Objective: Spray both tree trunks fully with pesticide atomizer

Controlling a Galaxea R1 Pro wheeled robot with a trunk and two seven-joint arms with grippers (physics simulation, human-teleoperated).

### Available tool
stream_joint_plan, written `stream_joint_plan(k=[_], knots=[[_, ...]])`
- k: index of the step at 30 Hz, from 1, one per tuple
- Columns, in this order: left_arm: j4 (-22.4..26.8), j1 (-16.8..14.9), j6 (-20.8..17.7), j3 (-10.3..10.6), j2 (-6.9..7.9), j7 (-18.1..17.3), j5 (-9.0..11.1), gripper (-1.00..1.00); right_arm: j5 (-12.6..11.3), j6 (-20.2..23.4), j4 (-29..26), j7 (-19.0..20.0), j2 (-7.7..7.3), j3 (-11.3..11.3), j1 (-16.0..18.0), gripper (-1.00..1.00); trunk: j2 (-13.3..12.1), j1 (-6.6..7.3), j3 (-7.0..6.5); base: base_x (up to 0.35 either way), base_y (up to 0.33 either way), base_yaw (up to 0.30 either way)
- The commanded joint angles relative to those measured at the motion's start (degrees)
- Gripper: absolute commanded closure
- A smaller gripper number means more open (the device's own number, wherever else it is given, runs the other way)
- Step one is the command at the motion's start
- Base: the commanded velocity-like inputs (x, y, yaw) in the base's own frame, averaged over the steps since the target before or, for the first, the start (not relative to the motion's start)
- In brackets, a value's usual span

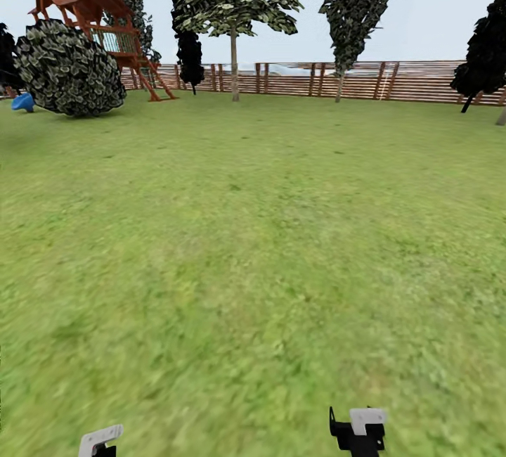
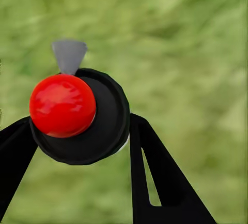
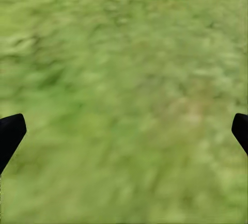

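Left gripper [image 2: 77, 136] clamps atomizer [image 2: 77, 115]; right gripper [image 3: 124, 131] agape, empty. Next: drive to tree [image 1: 234, 56], 12 o'clock, spray.

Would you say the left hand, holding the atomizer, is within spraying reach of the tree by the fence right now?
Probably not. The left hand grips the pesticide atomizer, but the tree stands far across open lawn by the fence. The way looks free; the robot should drive closer.

You face open green lawn [image 1: 253, 246], blurry underfoot. Reddish-brown slat fence [image 1: 365, 81] closes far edge. Wooden play tower [image 1: 98, 21] stands far left, round leafy bush [image 1: 69, 69] before it, blue object [image 1: 22, 102] beside bush. Pale, hazy sky [image 1: 436, 7] overhead, flat daylight.
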State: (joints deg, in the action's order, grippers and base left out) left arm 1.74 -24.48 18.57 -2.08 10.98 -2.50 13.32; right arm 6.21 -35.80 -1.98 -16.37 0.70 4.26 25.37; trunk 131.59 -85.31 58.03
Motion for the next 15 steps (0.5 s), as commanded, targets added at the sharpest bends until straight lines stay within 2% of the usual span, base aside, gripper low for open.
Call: stream_joint_plan(k=[1, 4, 15], knots=[[-0.1, 0.0, 0.2, -0.2, 0.0, -0.3, 0.3, 1.0, 0.4, 0.0, 0.1, -0.6, 0.0, 0.4, 0.0, -1.0, 0.0, 0.01, -0.05, 0.062, 0.0, 0.079], [-0.1, 0.0, 0.1, -0.2, 0.0, -0.2, 0.3, 1.0, 0.4, 0.0, 0.1, -0.6, 0.0, 0.4, 0.0, -1.0, 0.0, 0.01, -0.24, 0.246, 0.0, 0.056], [-0.1, 0.0, 0.1, -0.2, -0.37, -0.2, 0.4, 1.0, 0.7, 0.0, 0.1, -0.4, -0.26, 0.5, 0.0, -1.0, 0.0, 0.01, -0.28, 0.335, 0.038, 0.003]])
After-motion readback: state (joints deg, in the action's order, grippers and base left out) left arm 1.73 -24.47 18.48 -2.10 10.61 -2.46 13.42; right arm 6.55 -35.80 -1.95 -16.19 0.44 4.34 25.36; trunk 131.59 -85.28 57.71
